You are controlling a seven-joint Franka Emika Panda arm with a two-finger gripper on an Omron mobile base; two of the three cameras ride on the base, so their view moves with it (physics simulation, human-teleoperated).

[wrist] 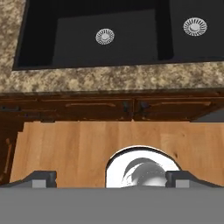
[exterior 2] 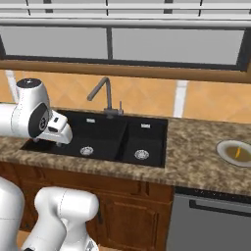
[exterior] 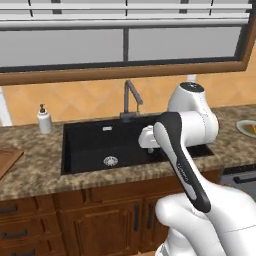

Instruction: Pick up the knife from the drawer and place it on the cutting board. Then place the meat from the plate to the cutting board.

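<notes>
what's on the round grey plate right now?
On the round pale grey plate with its brownish-olive centre lies a thin orange-yellow meat strip. Nothing covers it; its right side is cut off by the frame edge.

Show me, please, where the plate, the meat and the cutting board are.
plate [exterior 2: 223, 151], right base view, left rim.
meat [exterior 2: 238, 152], right base view, middle of strip.
cutting board [exterior: 6, 160], left base view, visible corner.
</notes>
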